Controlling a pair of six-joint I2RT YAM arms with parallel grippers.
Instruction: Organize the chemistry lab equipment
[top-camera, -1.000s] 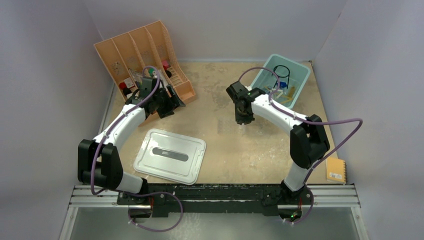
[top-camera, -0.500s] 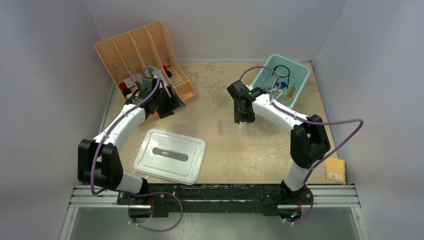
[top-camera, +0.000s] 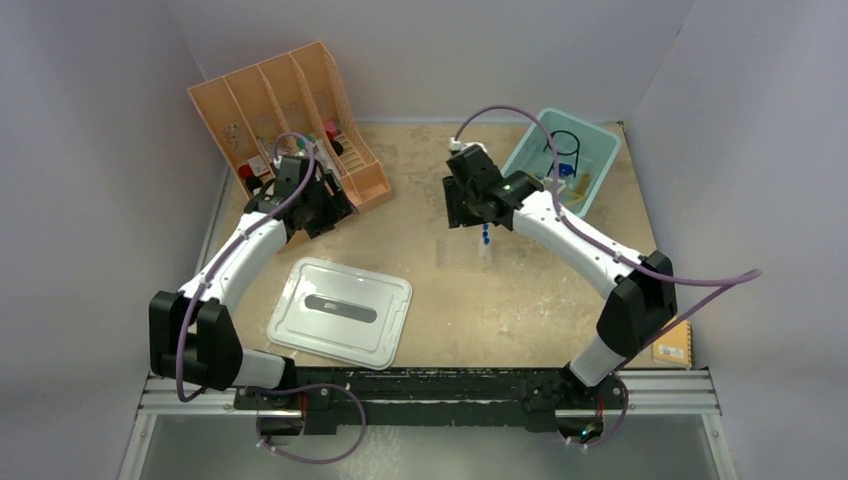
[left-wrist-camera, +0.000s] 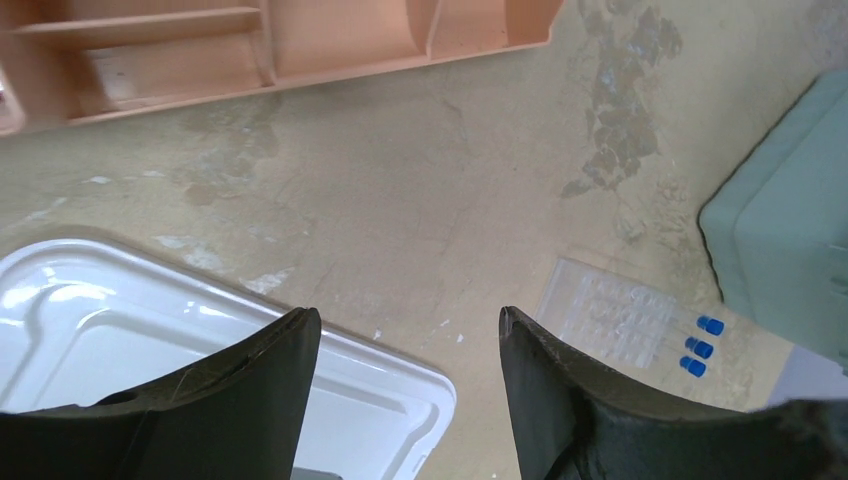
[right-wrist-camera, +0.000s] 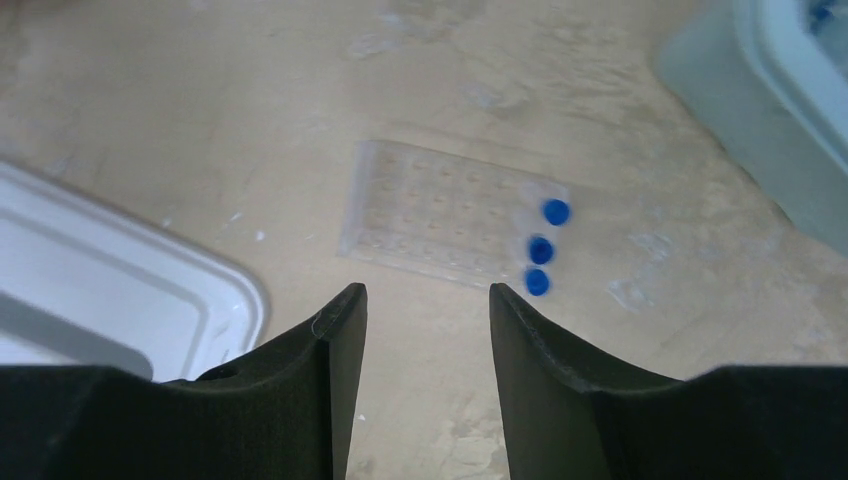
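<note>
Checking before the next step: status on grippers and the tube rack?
Left gripper open, empty. Right gripper open, empty, over clear tube rack; three blue-capped tubes at its end. Grey lid beside it, not touching.

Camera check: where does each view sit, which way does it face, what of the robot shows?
Top external: above and behind the bases, looking down at the table; left arm and right arm show whole.
Left wrist: on the left arm, looking down at the lid and peach organizer; left pincer fingers frame the bottom.
Right wrist: on the right arm, looking down at the clear tube rack; right pincer fingers frame the bottom.
Shared: both wrist views hold the rack, lid and teal bin.
</note>
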